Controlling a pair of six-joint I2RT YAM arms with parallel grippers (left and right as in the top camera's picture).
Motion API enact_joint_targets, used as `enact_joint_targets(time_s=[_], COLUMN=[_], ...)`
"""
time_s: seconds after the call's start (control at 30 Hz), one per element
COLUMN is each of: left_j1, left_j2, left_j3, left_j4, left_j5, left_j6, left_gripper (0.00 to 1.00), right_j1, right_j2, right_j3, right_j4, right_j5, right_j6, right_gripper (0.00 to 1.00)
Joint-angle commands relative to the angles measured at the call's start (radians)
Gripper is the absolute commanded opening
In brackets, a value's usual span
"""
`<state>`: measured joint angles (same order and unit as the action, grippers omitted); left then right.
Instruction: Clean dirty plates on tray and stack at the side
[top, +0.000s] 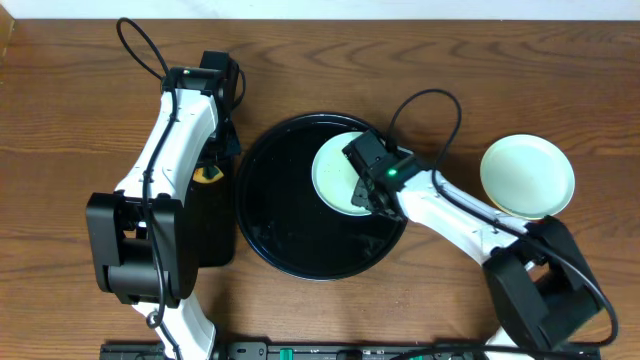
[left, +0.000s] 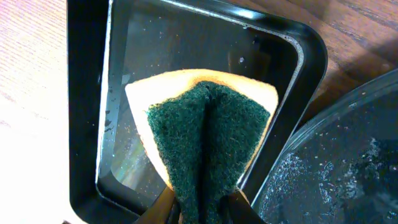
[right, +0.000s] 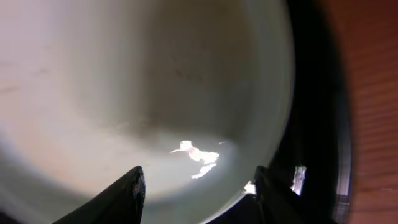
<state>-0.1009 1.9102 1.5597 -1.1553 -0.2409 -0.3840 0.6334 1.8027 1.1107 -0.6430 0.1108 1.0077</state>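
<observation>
One pale plate (top: 330, 175) lay flat in the far-right part of the round black tray (top: 280, 220), tray at table centre. Right gripper (top: 368, 195) was over the plate's right edge, close to the surface. The right wrist view filled up with plate (right: 155, 81), and both fingers (right: 134, 193) stood spread with nothing between them, so right gripper (right: 199, 180) was open and not holding the plate. A bright wet glint showed on the plate between the fingers, with the dark tray rim (right: 314, 124) just right of it. Couldn't tell whether any fingertip touched the plate. On the right, well clear of the round tray, a stack of plates (top: 527, 175) sat on the wooden table (top: 80, 100), pale plate on top, a yellowish rim showing under its near edge. Left of the round tray and just beside it was a rectangular black tray (top: 215, 245). Left gripper (left: 199, 214) was above it, clamped on a sponge (left: 208, 134), yellow foam with a green scouring face, pinched into a fold. The sponge hung over the rectangular tray's (left: 87, 124) glossy floor. Couldn't tell whether it touched. Round tray rim (left: 336, 143) showed at right, speckled with droplets.
</observation>
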Motion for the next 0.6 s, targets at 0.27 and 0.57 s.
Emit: enact_joint_targets(time_s=[0.27, 0.57], left_j1=[0.005, 0.005], left_j2=[-0.006, -0.006], left_j3=[0.011, 0.011], left_j4=[-0.006, -0.010], left_j5=[-0.005, -0.005], left_j6=[0.017, 0.017], left_gripper=[0.17, 0.17], right_j1=[-0.020, -0.056], right_j2=[0.028, 0.037], right_j3=[-0.005, -0.006], right_j4=[0.012, 0.040], right_j5=[-0.033, -0.010], right_j6=[0.098, 0.151], right_gripper=[0.37, 0.54])
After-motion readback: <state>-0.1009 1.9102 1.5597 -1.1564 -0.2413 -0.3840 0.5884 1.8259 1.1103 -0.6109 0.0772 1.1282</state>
